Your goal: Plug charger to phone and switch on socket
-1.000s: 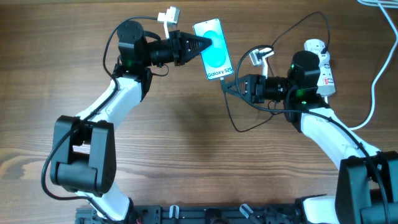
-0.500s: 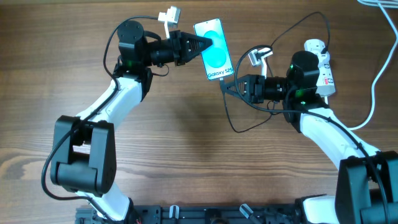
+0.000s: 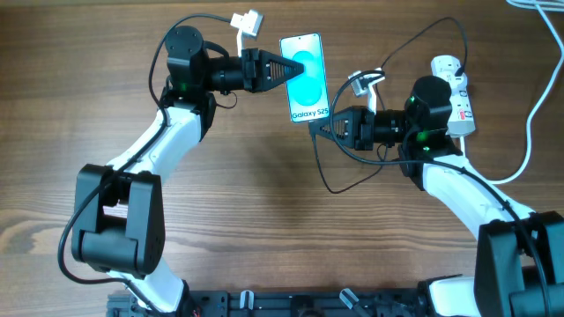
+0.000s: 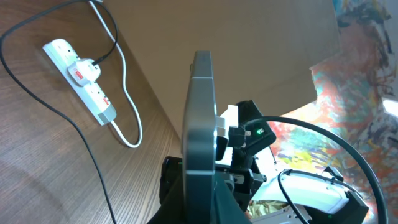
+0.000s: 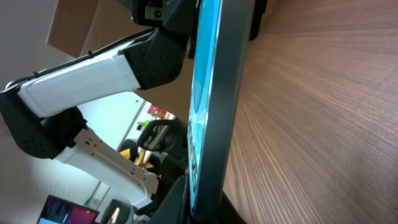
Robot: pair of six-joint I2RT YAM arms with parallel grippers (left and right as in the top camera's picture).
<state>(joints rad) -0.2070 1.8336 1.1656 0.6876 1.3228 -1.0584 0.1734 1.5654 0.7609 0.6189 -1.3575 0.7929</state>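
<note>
Wood-grain worktop (image 3: pixel 264 229). Left gripper (image 3: pixel 293 69) pinches flat glossy phone (image 3: pixel 310 90); right gripper (image 3: pixel 319 128) extends to its short edge, opening unclear.

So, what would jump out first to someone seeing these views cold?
The flat smartphone with the bright cyan screen stands out first, top centre in the overhead view, gripped on its left side by the left arm's jaws. The right arm's jaws sit right at its lower short edge, with the thin black curling cable looping below. At the far right lies the white elongated power strip.
</note>
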